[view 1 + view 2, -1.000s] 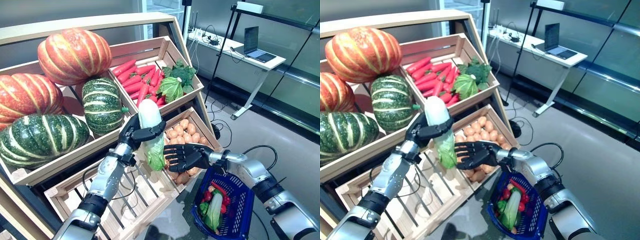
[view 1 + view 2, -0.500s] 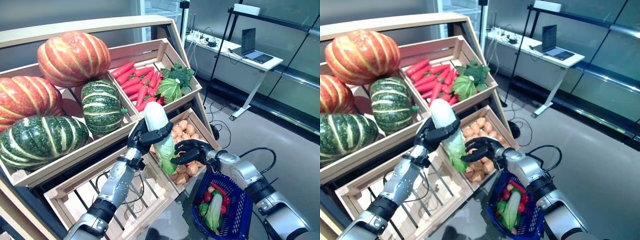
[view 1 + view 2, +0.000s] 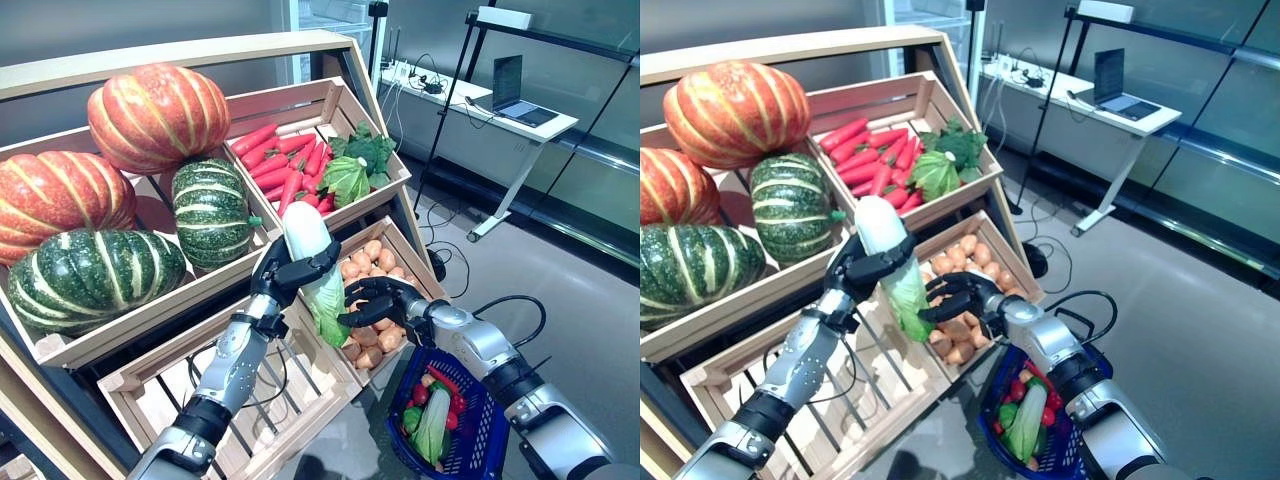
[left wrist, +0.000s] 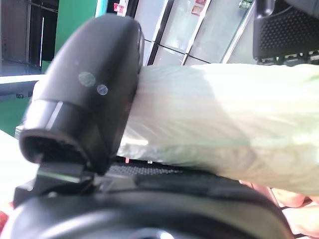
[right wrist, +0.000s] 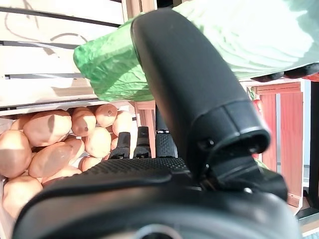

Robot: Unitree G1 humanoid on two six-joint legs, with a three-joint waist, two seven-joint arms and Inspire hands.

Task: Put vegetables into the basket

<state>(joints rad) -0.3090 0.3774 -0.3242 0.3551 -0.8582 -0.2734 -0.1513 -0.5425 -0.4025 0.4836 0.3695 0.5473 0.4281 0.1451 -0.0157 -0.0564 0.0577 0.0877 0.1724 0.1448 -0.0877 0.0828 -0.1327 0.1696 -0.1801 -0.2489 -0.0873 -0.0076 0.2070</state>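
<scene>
My left hand [image 3: 279,279] is shut on a long pale cabbage [image 3: 305,235] and holds it upright before the stand's lower crates. It also shows in the left wrist view [image 4: 224,134], pressed against the thumb [image 4: 89,99]. My right hand [image 3: 385,300] is open at the cabbage's green leafy end [image 3: 329,303]; its thumb [image 5: 189,89] lies against the leaves [image 5: 107,69]. The blue basket [image 3: 482,428] stands on the floor below my right forearm. It holds a pale green vegetable [image 3: 432,425] and red ones [image 3: 446,385].
A sloped wooden stand [image 3: 330,95] with crates fills the left and middle. A crate of potatoes [image 3: 372,256] lies right behind my right hand. A slatted crate [image 3: 170,385] sits under my left arm. A desk with a laptop [image 3: 520,85] stands far right.
My right hand's spread fingers have moved closer to the cabbage's leafy end. My left hand has kept hold of the cabbage and brought it slightly right. The camera has shifted a little.
</scene>
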